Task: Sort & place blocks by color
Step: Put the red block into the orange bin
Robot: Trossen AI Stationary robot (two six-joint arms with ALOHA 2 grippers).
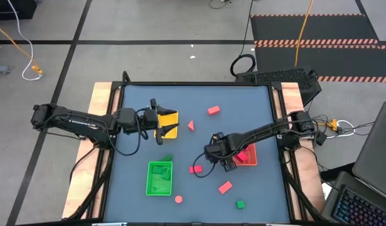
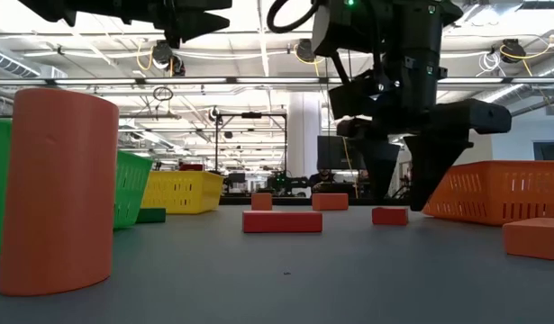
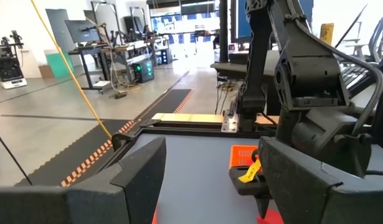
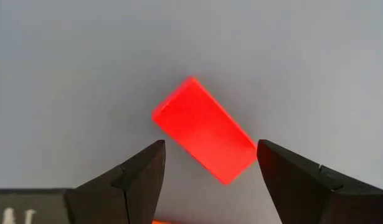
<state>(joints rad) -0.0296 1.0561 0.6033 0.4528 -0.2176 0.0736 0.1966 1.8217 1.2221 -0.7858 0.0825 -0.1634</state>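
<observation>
My right gripper (image 4: 210, 149) points down, open, just left of the red tray (image 1: 248, 157). A red rectangular block (image 4: 203, 132) lies flat on the table right under it, between the two fingers, which stand a little above it in the low view without touching. My left gripper (image 1: 159, 119) is held level above the yellow tray (image 1: 170, 124), open with nothing in it. Other blocks lie loose on the table: a red one (image 1: 213, 110), a red triangle (image 1: 191, 125), a long red one (image 1: 196, 169), a salmon one (image 1: 225, 186), a round salmon one (image 1: 179, 199) and a green cube (image 1: 240, 204).
A green tray (image 1: 159, 178) stands at the near left, with a small green block (image 1: 168, 158) beside its far edge. Wooden rails (image 1: 102, 113) border the table on the left and right. A red block and the red triangle lie on the far middle of the table.
</observation>
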